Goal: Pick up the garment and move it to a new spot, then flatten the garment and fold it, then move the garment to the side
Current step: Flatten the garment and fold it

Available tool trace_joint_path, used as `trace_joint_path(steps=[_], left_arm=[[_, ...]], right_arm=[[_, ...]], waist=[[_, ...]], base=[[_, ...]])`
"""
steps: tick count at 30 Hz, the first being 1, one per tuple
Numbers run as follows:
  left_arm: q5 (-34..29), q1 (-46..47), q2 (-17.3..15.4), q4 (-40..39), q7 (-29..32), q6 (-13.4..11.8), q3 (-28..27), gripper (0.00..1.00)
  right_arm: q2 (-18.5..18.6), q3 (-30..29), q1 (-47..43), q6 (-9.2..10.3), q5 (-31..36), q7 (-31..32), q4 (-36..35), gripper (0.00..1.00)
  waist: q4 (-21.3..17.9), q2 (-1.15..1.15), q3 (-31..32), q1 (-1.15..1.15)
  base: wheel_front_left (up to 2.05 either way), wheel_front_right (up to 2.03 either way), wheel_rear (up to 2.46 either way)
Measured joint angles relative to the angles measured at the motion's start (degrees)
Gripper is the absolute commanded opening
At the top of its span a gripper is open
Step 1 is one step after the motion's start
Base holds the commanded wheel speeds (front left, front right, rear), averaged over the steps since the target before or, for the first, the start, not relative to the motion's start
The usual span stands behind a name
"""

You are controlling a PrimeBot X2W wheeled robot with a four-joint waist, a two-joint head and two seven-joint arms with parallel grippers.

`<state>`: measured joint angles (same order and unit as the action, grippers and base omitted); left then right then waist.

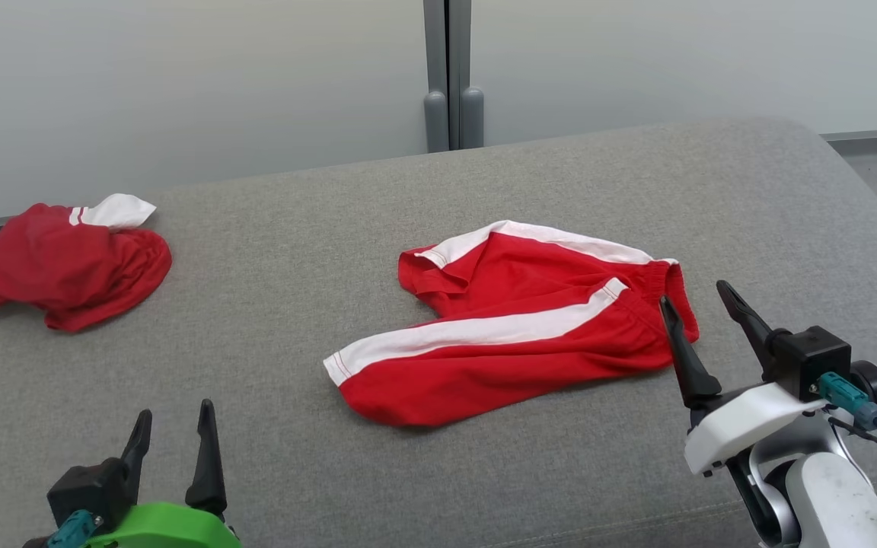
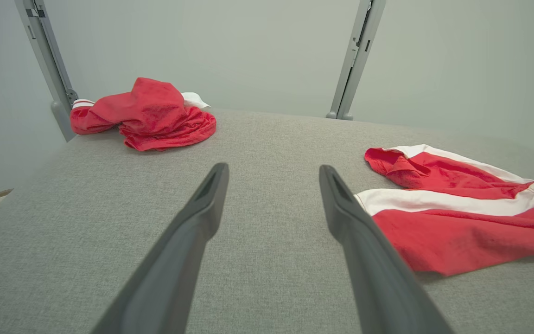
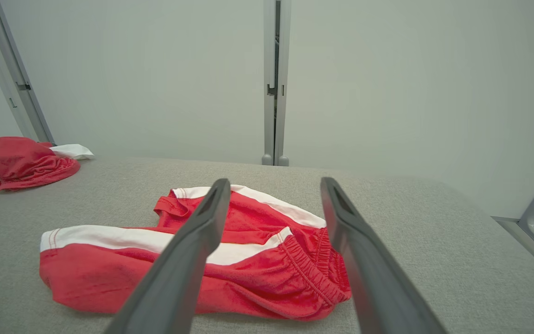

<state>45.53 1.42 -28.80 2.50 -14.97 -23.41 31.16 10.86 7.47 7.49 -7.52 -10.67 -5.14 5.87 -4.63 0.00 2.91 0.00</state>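
Shorts (image 1: 515, 358), red with white side stripes, lie loosely spread in the middle of a grey cushion (image 1: 294, 228). Near their waistband end, the right gripper (image 1: 693, 293) has its fingers wide apart and holds nothing. At the near left, the left gripper (image 1: 176, 409) is likewise spread and empty. A crumpled red garment (image 1: 65, 274) lies far left.

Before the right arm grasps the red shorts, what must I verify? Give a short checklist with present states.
1. Right tool open, empty: ok.
2. Left tool open, empty: ok.
3. Nothing lies on the red shorts: ok.
4. Shorts lie flat: not ok, the far leg is bunched.
5. Crumpled red garment apart from the shorts: ok.
6. Nothing hidden under the shorts: cannot tell.
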Motion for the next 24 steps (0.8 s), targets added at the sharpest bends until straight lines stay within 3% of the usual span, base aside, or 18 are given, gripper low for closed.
trace_joint_path(steps=[8, 24], left_arm=[[1.02, -3.99, -0.63, -0.75, -0.01, 0.99, -4.35, 1.00], [0.69, -5.60, -0.45, -1.90, -0.01, 0.75, -4.79, 1.00]], right_arm=[[-2.05, -1.22, -1.37, 0.00, 2.34, 0.03, -0.02, 1.00], [-2.57, -1.22, -2.01, 0.00, 3.05, 0.51, 1.13, 1.00]], waist=[[0.20, 0.00, 0.40, 0.00], [0.75, 0.00, 0.08, 0.00]], base=[[0.00, 0.00, 0.00], [0.00, 0.00, 0.00]])
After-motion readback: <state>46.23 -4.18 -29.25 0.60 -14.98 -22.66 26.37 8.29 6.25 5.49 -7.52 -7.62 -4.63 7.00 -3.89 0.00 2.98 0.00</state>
